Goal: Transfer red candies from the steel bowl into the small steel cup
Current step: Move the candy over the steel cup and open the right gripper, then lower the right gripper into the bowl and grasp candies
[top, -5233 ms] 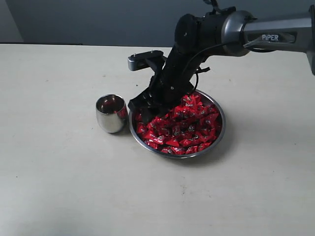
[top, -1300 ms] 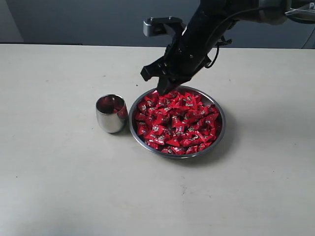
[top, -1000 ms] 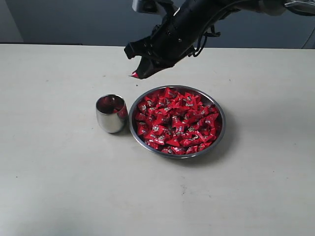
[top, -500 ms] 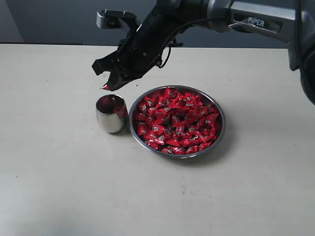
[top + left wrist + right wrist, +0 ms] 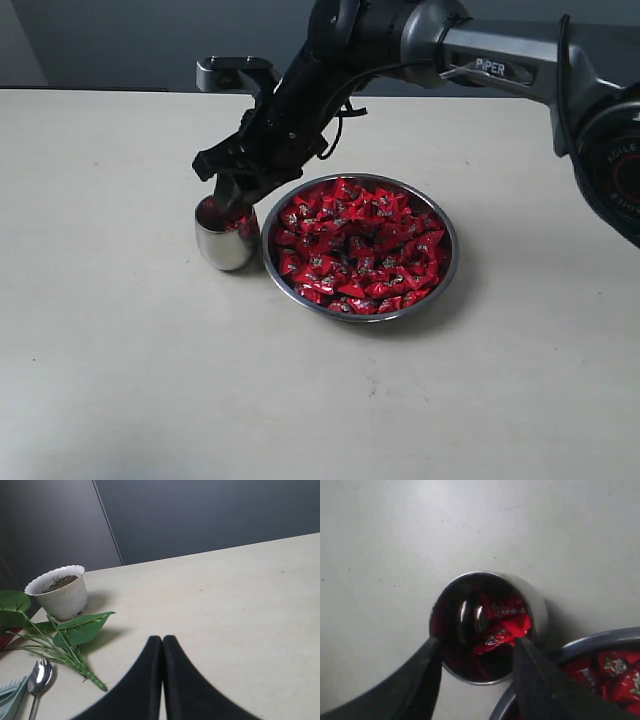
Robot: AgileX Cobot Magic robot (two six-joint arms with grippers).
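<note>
The steel bowl point(image 5: 452, 245) sits mid-table, heaped with red candies point(image 5: 360, 250). The small steel cup point(image 5: 225, 248) stands against the bowl's left side. My right gripper point(image 5: 232, 195) hangs just above the cup's mouth, reaching in from the upper right. In the right wrist view its jaws point(image 5: 476, 642) stand open on either side of the cup point(image 5: 538, 607), gripping nothing. A red candy point(image 5: 504, 624) lies inside the cup. The bowl's rim point(image 5: 590, 642) shows beside it. My left gripper point(image 5: 162, 640) is shut and empty over bare table, out of the exterior view.
In the left wrist view, a white pot of soil point(image 5: 57, 591), a green leafy stem point(image 5: 75, 632) and a steel spoon point(image 5: 39, 672) lie on the table beside my left gripper. A dark wall point(image 5: 150, 40) runs behind the table's far edge.
My right gripper carried a red candy left from the bowl, lowered over the cup and opened. The candy now lies in the cup.
</note>
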